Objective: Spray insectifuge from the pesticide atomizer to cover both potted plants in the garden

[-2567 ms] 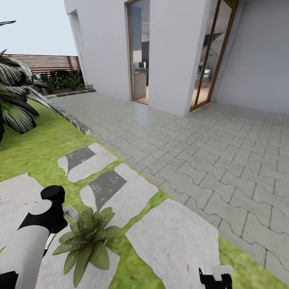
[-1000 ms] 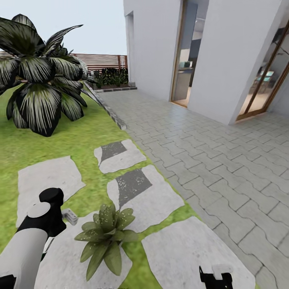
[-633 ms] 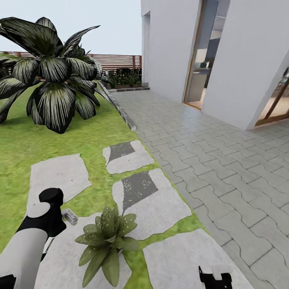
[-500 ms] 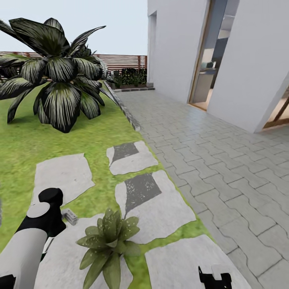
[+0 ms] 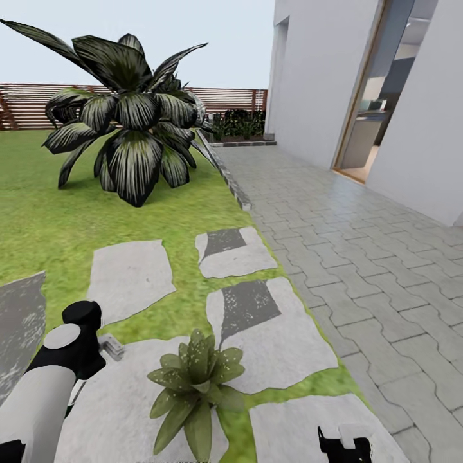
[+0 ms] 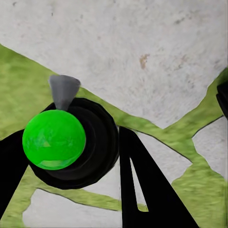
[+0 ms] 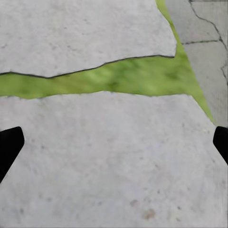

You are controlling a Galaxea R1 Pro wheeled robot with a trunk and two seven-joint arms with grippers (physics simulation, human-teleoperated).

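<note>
My left gripper [image 6: 71, 166] is shut on the pesticide atomizer [image 6: 54, 138], a black body with a bright green round top and a grey nozzle. In the head view the small grey wrist camera sticks out beside my left arm at the lower left. One potted plant [image 5: 196, 386], a low rosette of pointed green leaves, sits on a stepping stone just right of that camera. My right gripper [image 5: 344, 445] hangs low at the bottom edge, open [image 7: 114, 147] over bare grey stone with nothing between its fingers.
Grey stepping stones [image 5: 235, 252] cross the lawn [image 5: 51, 225]. A large dark-leaved palm [image 5: 135, 122] stands ahead on the left before a brown slatted fence [image 5: 32, 106]. A paved area [image 5: 360, 257] and the white house wall [image 5: 308, 77] with a doorway lie to the right.
The camera has turned left: the house slid to the right of the picture and the palm, lawn and fence came into view. Both arms hold the same pose.
</note>
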